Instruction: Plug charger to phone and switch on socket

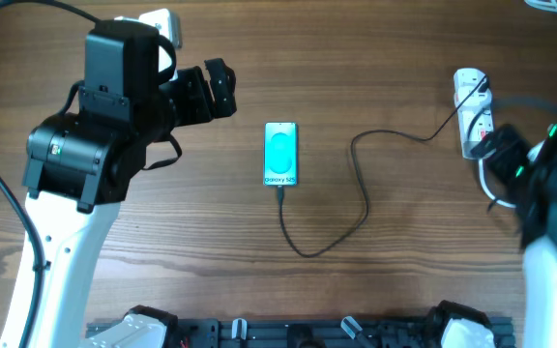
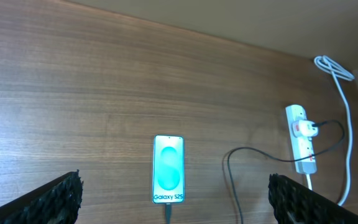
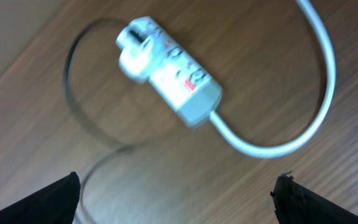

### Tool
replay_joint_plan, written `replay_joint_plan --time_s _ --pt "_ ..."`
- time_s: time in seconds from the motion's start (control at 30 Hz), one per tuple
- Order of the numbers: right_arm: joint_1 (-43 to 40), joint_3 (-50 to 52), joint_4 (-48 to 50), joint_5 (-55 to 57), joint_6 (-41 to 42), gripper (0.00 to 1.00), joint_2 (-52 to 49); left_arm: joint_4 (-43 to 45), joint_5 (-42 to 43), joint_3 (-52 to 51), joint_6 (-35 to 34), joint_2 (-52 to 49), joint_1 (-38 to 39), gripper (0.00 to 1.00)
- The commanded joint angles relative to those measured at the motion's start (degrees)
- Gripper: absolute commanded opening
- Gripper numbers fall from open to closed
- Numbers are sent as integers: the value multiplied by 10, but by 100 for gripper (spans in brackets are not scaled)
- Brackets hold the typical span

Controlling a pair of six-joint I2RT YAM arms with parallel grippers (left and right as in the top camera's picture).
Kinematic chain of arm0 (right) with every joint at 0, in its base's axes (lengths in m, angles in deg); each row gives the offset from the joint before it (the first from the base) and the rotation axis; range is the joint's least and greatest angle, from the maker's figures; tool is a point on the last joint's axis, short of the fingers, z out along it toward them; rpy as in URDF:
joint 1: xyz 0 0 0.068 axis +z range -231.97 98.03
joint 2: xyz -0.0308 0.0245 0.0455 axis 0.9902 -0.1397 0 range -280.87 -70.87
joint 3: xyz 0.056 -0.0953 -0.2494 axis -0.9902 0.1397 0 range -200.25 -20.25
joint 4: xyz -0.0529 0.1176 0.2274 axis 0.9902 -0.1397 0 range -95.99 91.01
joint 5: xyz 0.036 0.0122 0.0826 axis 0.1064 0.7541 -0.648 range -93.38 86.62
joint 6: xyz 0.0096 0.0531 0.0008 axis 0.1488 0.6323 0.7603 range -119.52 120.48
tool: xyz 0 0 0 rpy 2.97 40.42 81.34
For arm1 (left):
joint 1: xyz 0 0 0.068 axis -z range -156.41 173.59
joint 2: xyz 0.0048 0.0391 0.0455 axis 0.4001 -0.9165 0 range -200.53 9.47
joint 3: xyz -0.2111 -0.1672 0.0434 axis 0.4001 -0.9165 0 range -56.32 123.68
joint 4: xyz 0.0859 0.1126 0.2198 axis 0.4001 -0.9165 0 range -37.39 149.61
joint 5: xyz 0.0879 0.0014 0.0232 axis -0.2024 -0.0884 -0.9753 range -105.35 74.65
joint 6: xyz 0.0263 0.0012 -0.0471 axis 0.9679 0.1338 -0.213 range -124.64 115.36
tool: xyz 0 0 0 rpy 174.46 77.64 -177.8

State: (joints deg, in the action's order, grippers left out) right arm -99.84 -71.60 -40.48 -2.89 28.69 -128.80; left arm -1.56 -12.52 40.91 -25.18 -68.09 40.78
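the socket (image 3: pixel 169 74), right of the phone (image 1: pixel 280 153), looks light, hard and skiddy: press its red-marked face straight down. left gripper (image 1: pixel 224 89) and right gripper (image 3: pixel 178 186) both stand open, empty.

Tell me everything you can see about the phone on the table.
The phone is a slim, flat rectangle with a pale edge. Its lit teal screen shows a lighter oval, with "Galaxy S25" printed at one end. It lies face up, flat on the wooden table, near the middle. The thin black charger cable meets its lettered end and looks plugged in. Nothing else touches it.
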Motion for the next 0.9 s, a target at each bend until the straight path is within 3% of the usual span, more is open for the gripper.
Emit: replay_joint_plan --time_s 0.0,0.13,0.3,0.87 --pt "27 60 -1 9 36 100 116 2 -6 -2 -7 6 -3 100" --pt "27 76 -48 8 123 100 191 2 -6 -2 -7 6 -3 100" --pt "27 76 -59 7 171 100 191 2 -6 -2 -7 6 -3 100" --pt "27 76 -59 7 174 100 48 2 -6 -2 -7 6 -3 100"
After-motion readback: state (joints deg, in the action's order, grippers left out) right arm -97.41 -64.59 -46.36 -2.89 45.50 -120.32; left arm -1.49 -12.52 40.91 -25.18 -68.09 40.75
